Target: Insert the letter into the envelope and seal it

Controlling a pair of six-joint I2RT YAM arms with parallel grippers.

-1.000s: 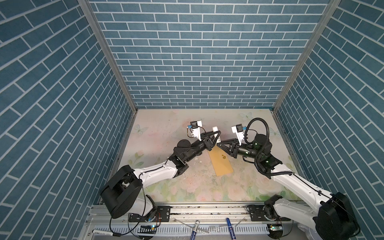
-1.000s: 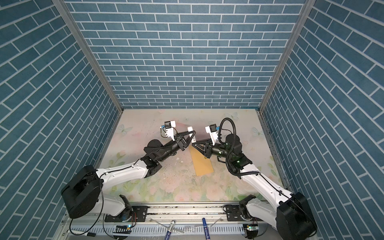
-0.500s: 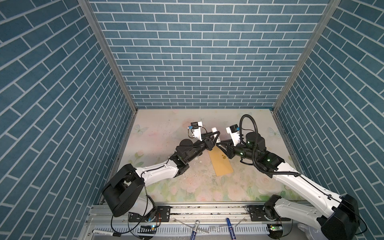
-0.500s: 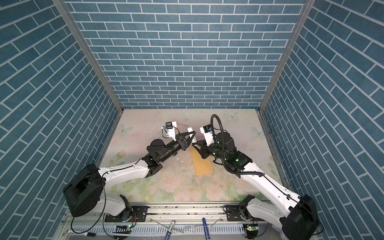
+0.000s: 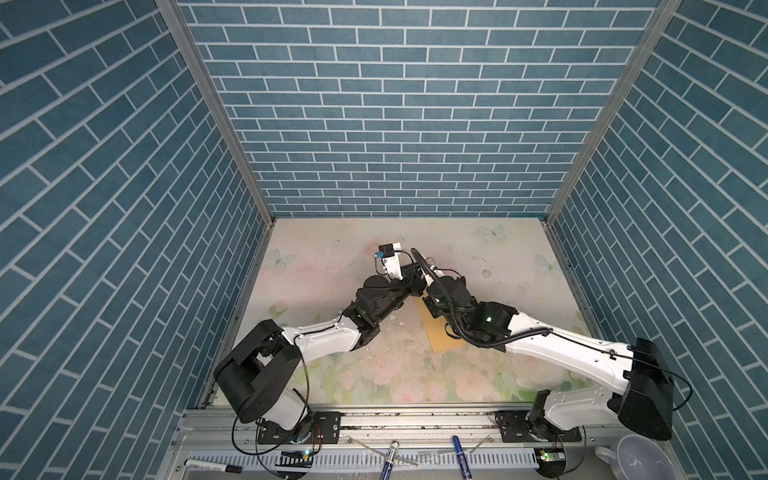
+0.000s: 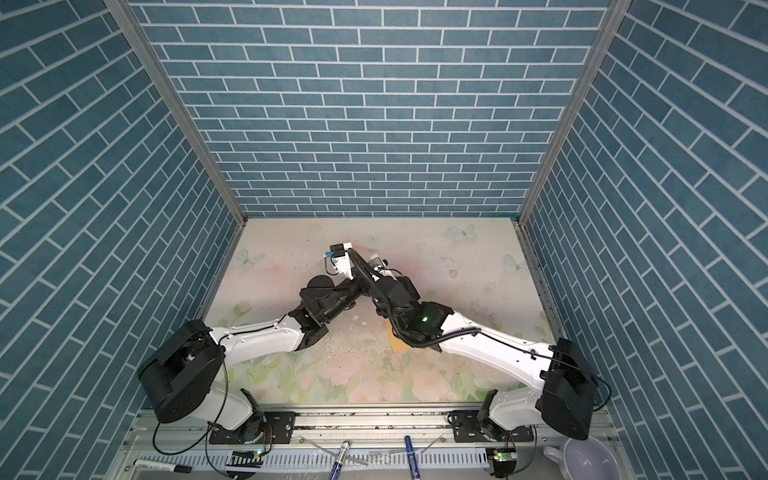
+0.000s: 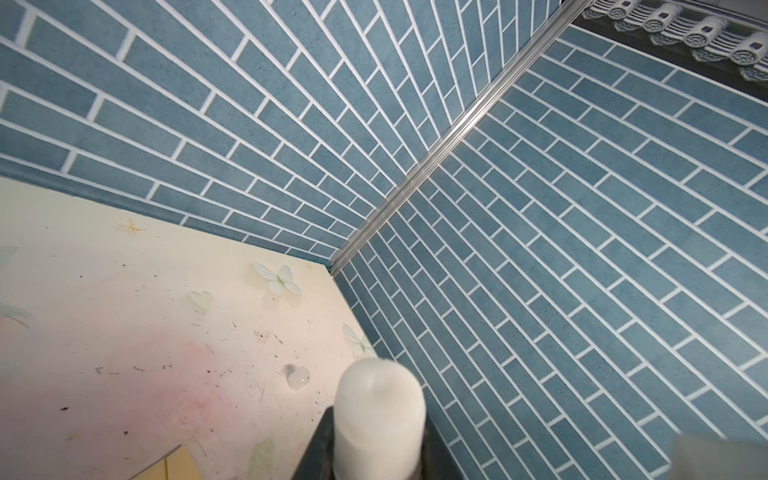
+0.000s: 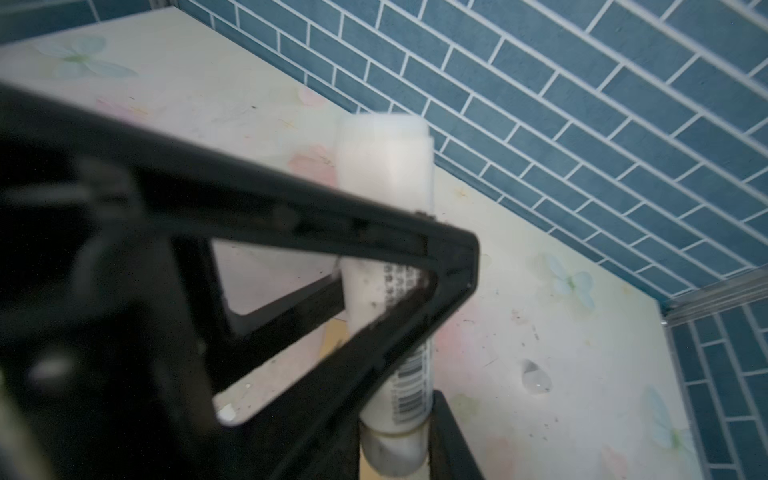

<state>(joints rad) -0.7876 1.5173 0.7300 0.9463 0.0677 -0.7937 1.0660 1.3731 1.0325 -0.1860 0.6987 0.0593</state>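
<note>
Tan kraft envelope [image 5: 438, 338] lies flat on the table [image 5: 332, 257], mid-field in both top views, at five o'clock from both grippers and partly under the right arm [image 5: 548, 345]. Long axis runs eleven to five o'clock; flap end hidden. The left gripper [image 7: 376, 457] pinches a white tube [image 7: 380, 411]; the right gripper [image 8: 390, 453] clamps that tube's end.

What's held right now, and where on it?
A glue stick, held by both: left gripper around its middle, right gripper at the end by the barcode.
</note>
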